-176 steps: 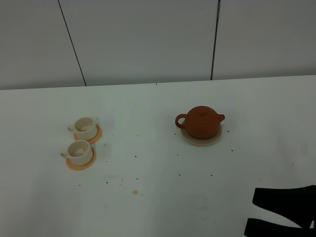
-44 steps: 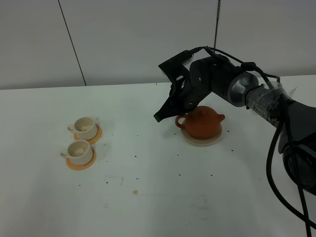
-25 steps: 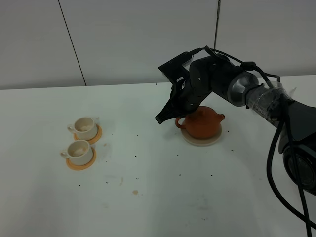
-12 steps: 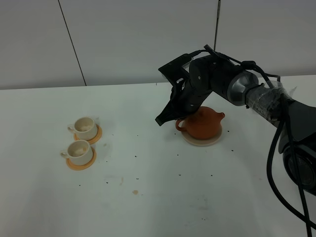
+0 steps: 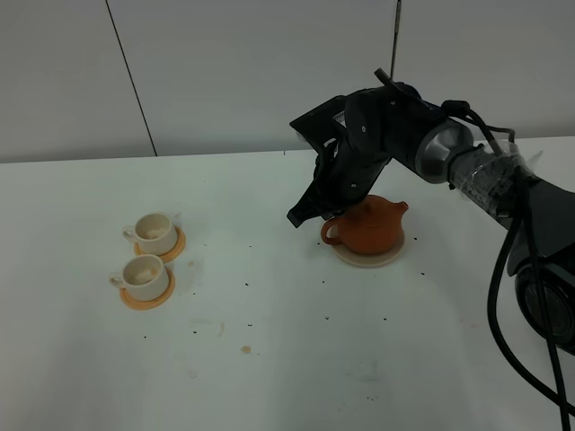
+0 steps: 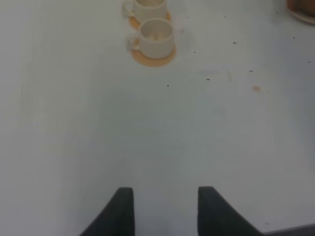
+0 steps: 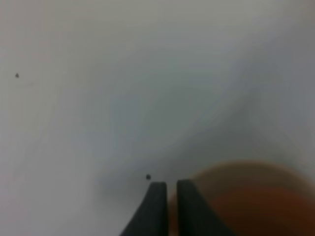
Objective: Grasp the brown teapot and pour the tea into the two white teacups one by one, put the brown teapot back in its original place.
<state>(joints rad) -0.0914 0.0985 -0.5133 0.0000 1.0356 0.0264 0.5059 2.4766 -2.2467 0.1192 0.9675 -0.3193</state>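
Though squat, round brown teapot [image 5: 368, 227] on flat beige disc [image 5: 367, 260].

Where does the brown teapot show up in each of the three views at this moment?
Exterior high: brown teapot right of centre, on its beige coaster.
Left wrist: only a brown sliver at a corner, far from the teacups.
Right wrist: blurred brown mass beside the right gripper.
Shared landmark: the speckled white table.

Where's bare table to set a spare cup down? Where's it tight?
Free: the wide stretch between the two white teacups and the brown teapot, and the table in front of both. Tight: at the teapot's handle, where the right claw sits; the cups sit close together.
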